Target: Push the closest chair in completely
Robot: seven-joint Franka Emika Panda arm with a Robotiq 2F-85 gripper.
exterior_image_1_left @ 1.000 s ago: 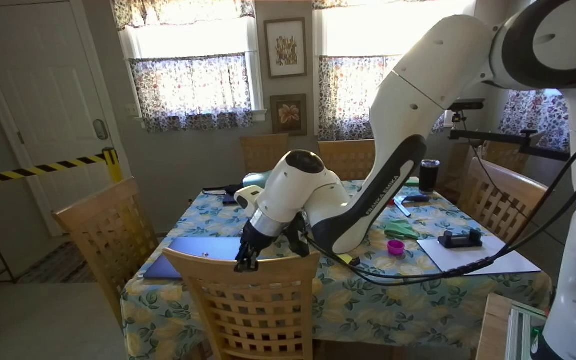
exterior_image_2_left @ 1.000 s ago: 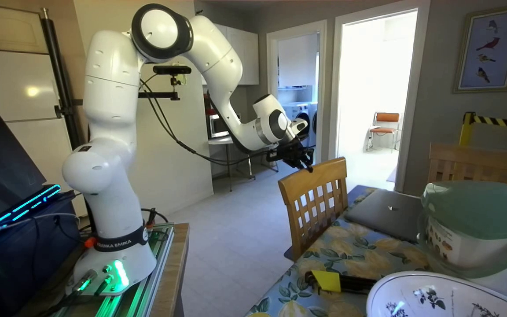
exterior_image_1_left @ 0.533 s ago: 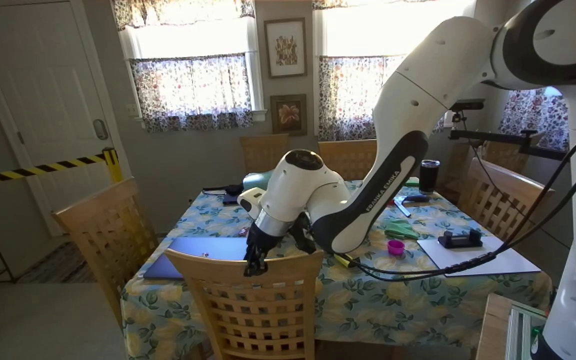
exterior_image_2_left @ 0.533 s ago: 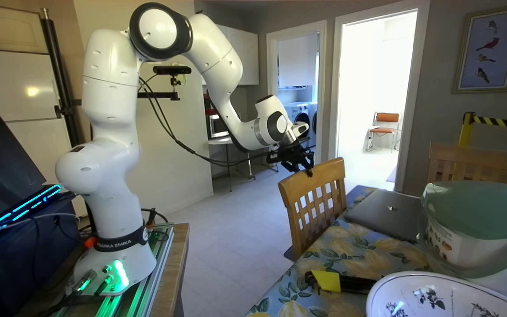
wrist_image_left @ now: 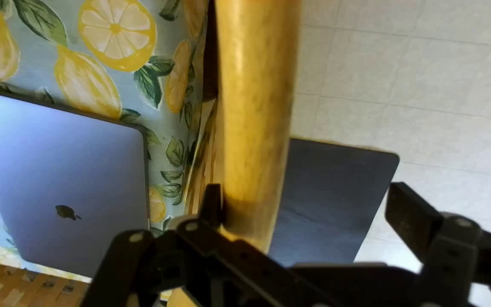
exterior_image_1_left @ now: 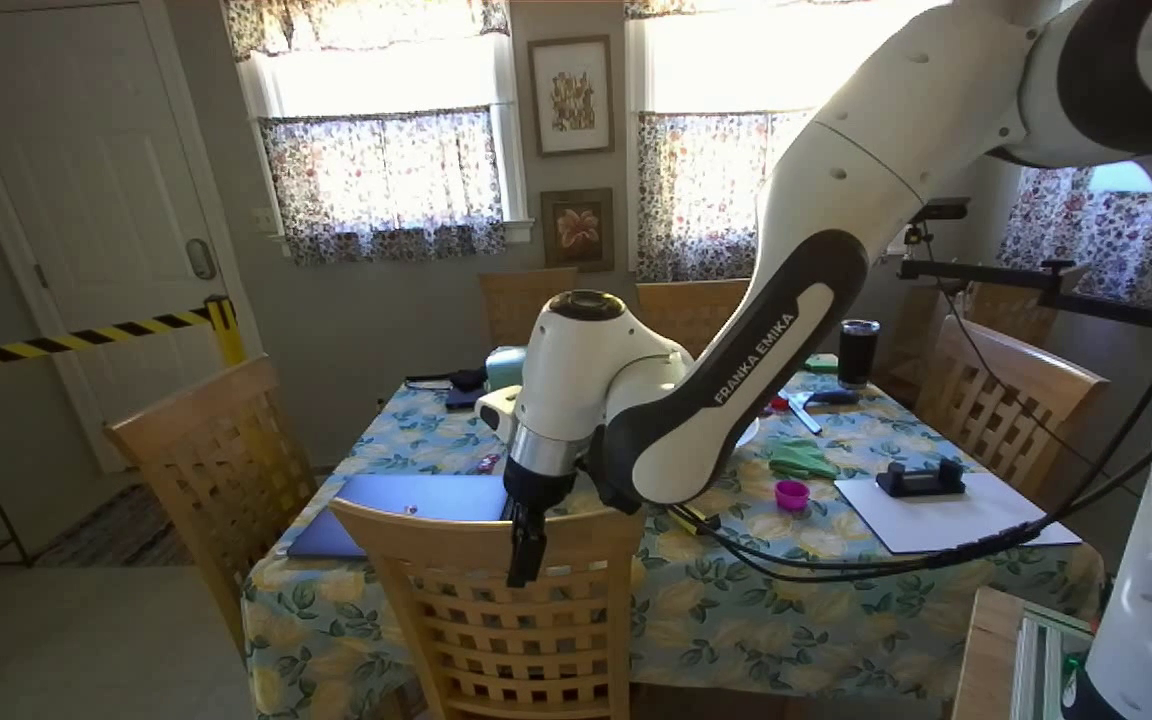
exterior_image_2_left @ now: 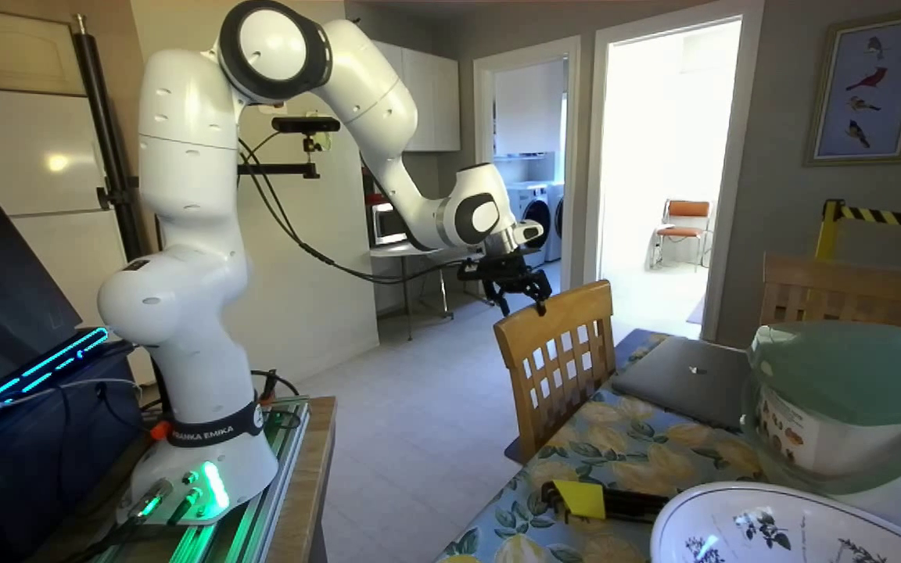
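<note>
Gripper [wrist_image_left: 309, 209], spread wide, straddles the top rail [wrist_image_left: 256, 123] of the chair [exterior_image_1_left: 476, 563], which stands just beside the table [exterior_image_1_left: 776, 625]; best to bring the floor-side finger [wrist_image_left: 411, 217] against the rail, then push slowly and level so nothing tips

Windows [exterior_image_1_left: 383, 78] and a doorway [exterior_image_2_left: 669, 133] glare against dim walls [exterior_image_1_left: 386, 325].

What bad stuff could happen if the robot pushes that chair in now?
The open gripper isn't clamping the chair, so it might slip off. It's up at the top, so the chair might tip instead of slide. And the laptop lies close to the chair, so it might get bumped.
</note>
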